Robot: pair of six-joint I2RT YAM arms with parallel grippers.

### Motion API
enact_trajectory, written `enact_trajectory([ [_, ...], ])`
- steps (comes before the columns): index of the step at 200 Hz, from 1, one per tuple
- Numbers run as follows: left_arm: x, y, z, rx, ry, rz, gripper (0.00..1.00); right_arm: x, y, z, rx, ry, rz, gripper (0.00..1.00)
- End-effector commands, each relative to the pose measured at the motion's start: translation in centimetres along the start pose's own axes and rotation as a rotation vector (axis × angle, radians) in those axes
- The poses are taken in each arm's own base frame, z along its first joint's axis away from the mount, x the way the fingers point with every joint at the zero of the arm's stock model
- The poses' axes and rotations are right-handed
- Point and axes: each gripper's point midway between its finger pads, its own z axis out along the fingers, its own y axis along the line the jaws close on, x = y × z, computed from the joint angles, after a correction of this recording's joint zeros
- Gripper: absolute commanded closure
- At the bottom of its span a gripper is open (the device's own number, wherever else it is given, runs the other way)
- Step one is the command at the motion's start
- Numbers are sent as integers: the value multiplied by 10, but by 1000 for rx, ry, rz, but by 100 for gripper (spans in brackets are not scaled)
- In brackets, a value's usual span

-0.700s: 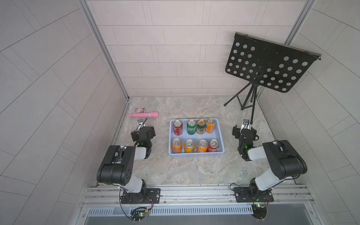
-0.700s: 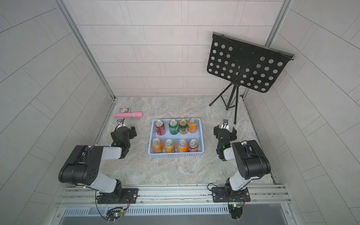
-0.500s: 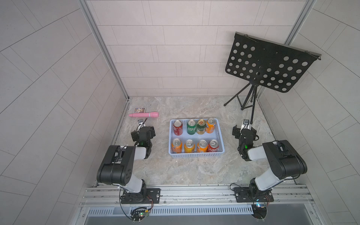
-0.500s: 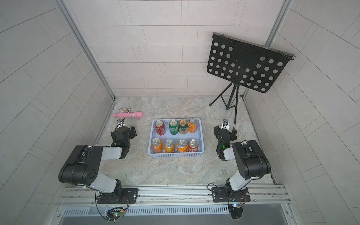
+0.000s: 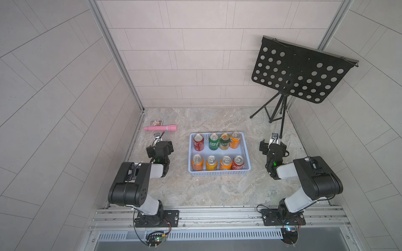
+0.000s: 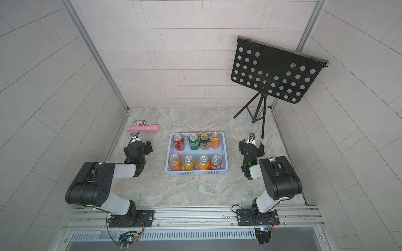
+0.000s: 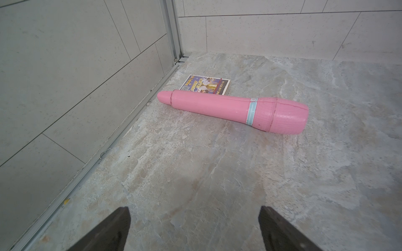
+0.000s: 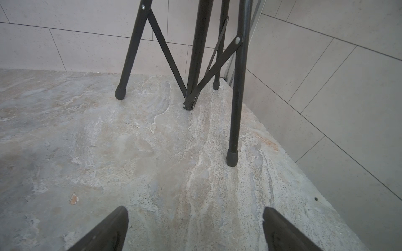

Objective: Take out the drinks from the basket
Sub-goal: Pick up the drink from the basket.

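Observation:
The pale blue basket (image 5: 218,173) (image 6: 196,173) sits mid-floor between my arms in both top views. The drinks stand upright in it in two rows. The far row holds a red can (image 5: 198,142), two green cans (image 5: 213,141) and an orange can (image 5: 235,140). The near row holds three orange cans (image 5: 211,163) and a red can (image 5: 238,162). My left gripper (image 5: 159,149) (image 7: 193,211) rests low, left of the basket, open and empty. On the basket's right my right gripper (image 5: 273,147) (image 8: 194,210) is also open over bare floor. Neither touches the basket.
A pink wand (image 5: 161,128) (image 7: 235,110) and a small printed card (image 5: 156,123) (image 7: 205,84) lie ahead of the left gripper near the left wall. A black music stand (image 5: 302,71) fills the back right corner, with its tripod legs (image 8: 233,130) just ahead of the right gripper.

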Motion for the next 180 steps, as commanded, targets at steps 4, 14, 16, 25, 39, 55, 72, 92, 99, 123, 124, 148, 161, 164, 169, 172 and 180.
enact_trajectory([
  [4,-10,-1,0,-5,-20,3,0,-2,-3,0,14,1,8,0],
  [14,-10,-1,0,-4,-20,3,0,-3,-2,0,12,-2,9,0],
  [16,-10,-1,0,-6,-21,2,0,-3,-3,0,13,-1,9,0],
  [25,-10,-1,0,-5,-20,3,0,-3,-3,0,13,-1,9,0],
  [39,-10,-1,0,-5,-22,2,0,-3,-3,0,13,0,8,0],
  [55,-11,0,-1,-6,-26,1,0,-3,-3,0,14,-1,9,0],
  [72,-16,1,-5,-35,-25,12,5,-3,-1,-1,1,-5,3,0],
  [92,-18,-3,-9,-32,-46,32,7,-5,4,-3,-24,-11,-13,0],
  [99,-18,-4,-12,-29,-63,33,7,-5,4,-3,-26,-13,-12,0],
  [123,-25,-2,-22,-51,-112,35,7,-11,4,-8,-37,-31,-12,0],
  [124,-26,-1,-23,-58,-117,34,7,-12,4,-8,-37,-33,-13,0],
  [148,-60,29,-41,-259,-32,4,3,-35,11,-16,-34,19,-96,0],
  [161,-74,33,-50,-274,-4,-69,3,-47,12,-17,-34,63,-87,0],
  [164,-76,32,-51,-260,-3,-78,3,-48,13,-17,-36,73,-83,0],
  [169,-78,27,-52,-229,-3,-84,3,-50,14,-18,-42,85,-83,0],
  [172,-79,25,-52,-214,-5,-85,3,-52,14,-19,-45,89,-82,0],
  [180,-82,23,-54,-196,-2,-84,3,-54,13,-22,-43,95,-75,0],
])
